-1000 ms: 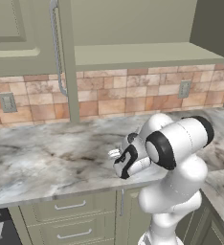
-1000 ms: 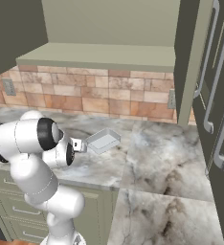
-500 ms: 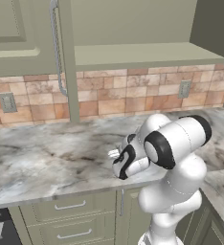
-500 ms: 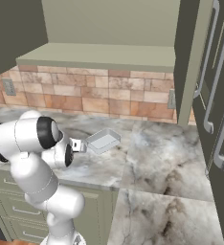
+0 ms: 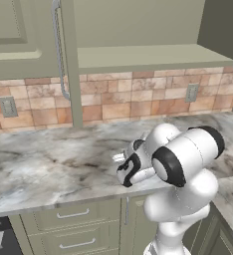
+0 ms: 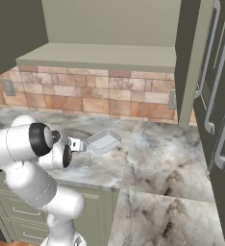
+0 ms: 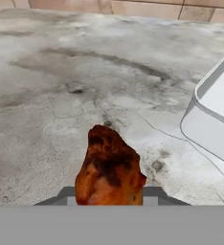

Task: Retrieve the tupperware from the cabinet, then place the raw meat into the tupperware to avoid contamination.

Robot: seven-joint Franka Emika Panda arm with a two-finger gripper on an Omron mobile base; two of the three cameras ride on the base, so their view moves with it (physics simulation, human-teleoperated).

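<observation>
In the hand view the raw meat [image 7: 110, 167], a reddish-brown chunk with dark patches, stands upright between my gripper [image 7: 109, 194] fingertips just above the marble counter [image 7: 61, 95]; the gripper is shut on it. The tupperware [image 7: 214, 119], pale and shallow, lies to the right of the meat, a short way off. In the right base view the tupperware [image 6: 104, 141] sits empty on the counter just beyond my hand [image 6: 74, 144]. The cabinet [image 5: 138, 25] above stands open with a bare green interior. My hand [image 5: 129, 171] hangs low over the counter's front part.
The open cabinet door [image 5: 24, 45] with its bar handle hangs at the upper left. Grey outlet plates [image 5: 7, 106] [image 5: 191, 92] sit on the tiled backsplash. Drawers [image 5: 73, 214] lie below the counter edge. Tall cabinet doors [image 6: 220, 96] rise on the right.
</observation>
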